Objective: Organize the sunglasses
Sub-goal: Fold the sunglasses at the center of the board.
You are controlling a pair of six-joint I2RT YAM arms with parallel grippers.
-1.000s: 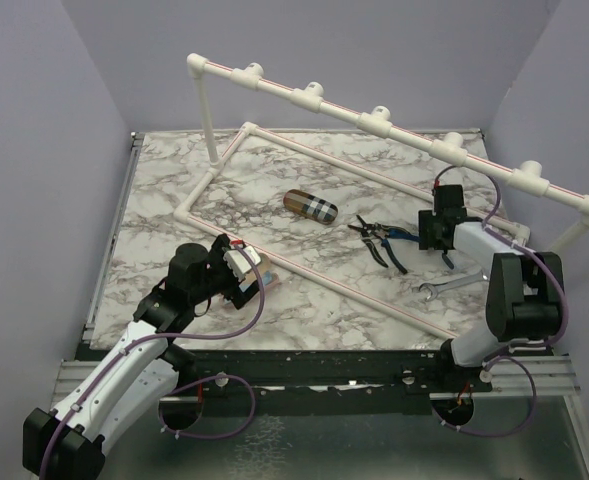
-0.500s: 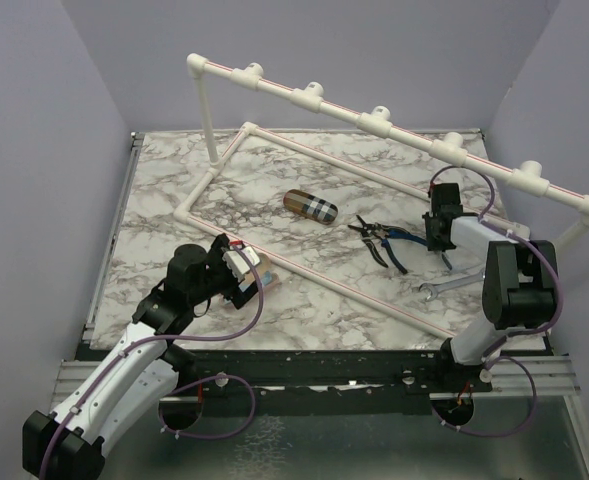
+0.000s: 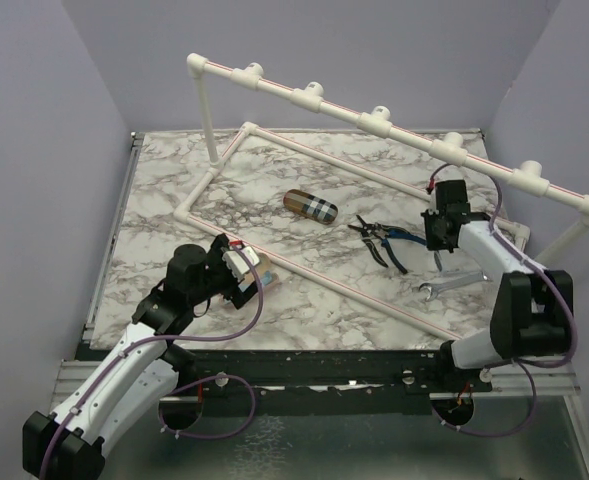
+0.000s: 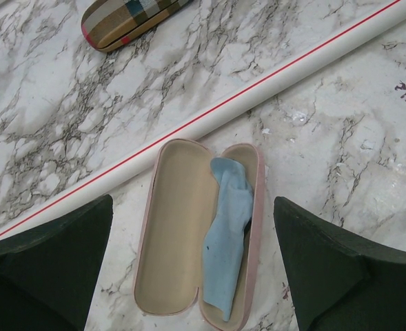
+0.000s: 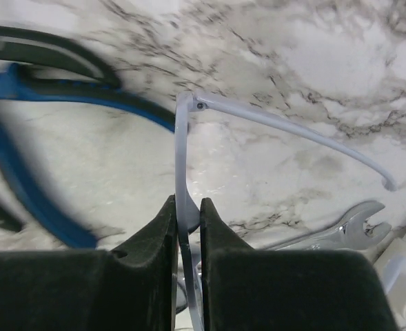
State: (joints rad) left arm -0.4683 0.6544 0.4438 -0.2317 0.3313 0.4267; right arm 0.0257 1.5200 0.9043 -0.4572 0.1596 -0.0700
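Note:
A pair of sunglasses (image 5: 183, 148) with a thin pale blue frame shows in the right wrist view, one temple arm curving off to the right. My right gripper (image 5: 187, 215) is shut on the front of that frame, over the marble at the right, just right of the pliers; from above this gripper (image 3: 438, 246) points down. My left gripper (image 4: 192, 207) hangs open over an open pink case (image 4: 169, 234) holding a folded blue cloth (image 4: 230, 234). From above, that gripper (image 3: 248, 276) is at the near left. No second pair of glasses is visible.
Blue-and-black pliers (image 3: 384, 240) lie mid-right and a steel wrench (image 3: 452, 284) sits near the right arm. A shut brown plaid case (image 3: 309, 205) rests mid-table. A white PVC pipe frame (image 3: 374, 120) spans the table, its floor pipe (image 4: 258, 89) beside the pink case.
My right gripper's jaws have shut on the sunglasses frame, and the right arm has stretched out with its elbow lower. The left arm has stayed still.

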